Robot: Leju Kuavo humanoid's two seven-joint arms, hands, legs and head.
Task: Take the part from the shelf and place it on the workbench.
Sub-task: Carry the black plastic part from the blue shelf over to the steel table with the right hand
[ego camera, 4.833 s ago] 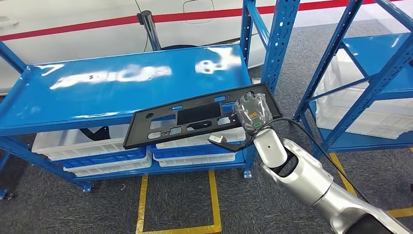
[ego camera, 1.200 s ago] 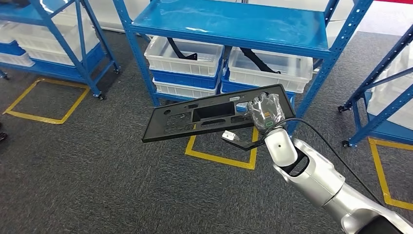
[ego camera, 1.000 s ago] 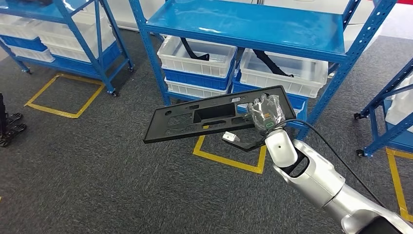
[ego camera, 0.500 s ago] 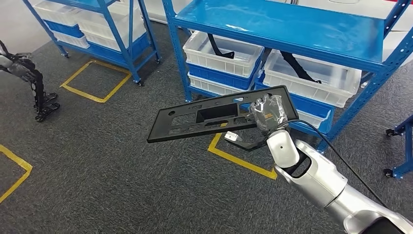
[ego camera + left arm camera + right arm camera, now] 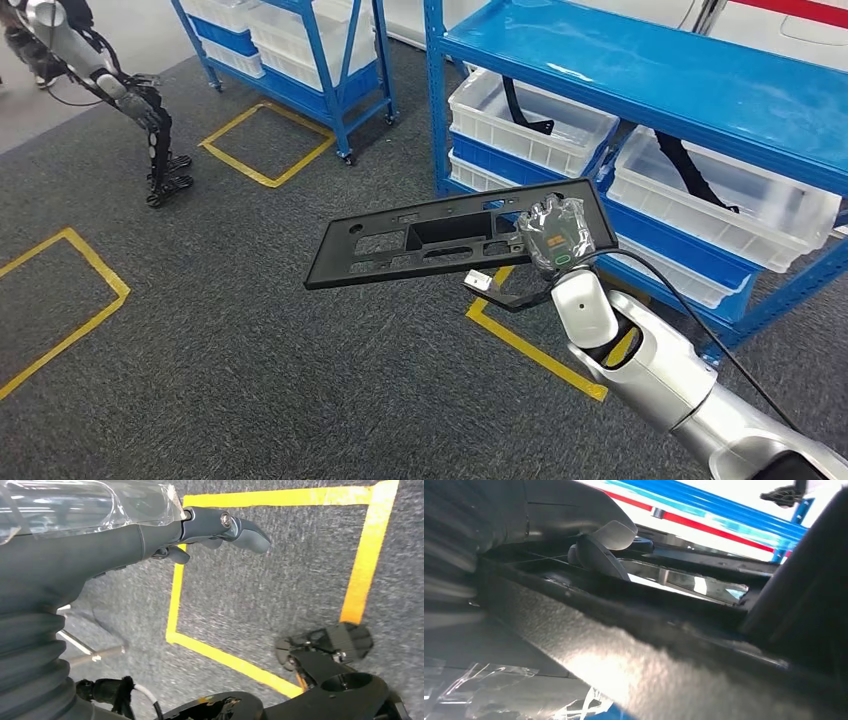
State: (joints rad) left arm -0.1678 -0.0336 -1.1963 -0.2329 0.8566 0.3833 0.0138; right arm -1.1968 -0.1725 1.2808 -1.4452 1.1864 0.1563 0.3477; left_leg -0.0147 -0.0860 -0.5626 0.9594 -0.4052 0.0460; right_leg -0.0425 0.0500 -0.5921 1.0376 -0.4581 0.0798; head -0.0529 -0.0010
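The right hand (image 5: pixel 556 233) grips one end of the long black panel (image 5: pixel 440 236), held in mid-air at frame centre; it looks stiff, light and full of cut-outs, so an end hold leaves it levering, while the left hand (image 5: pixel 150 535) hangs empty, fingers loosely curled.

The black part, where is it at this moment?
In the head view the black part is held by its right end in the right hand, above the grey floor, in front of the blue shelf.
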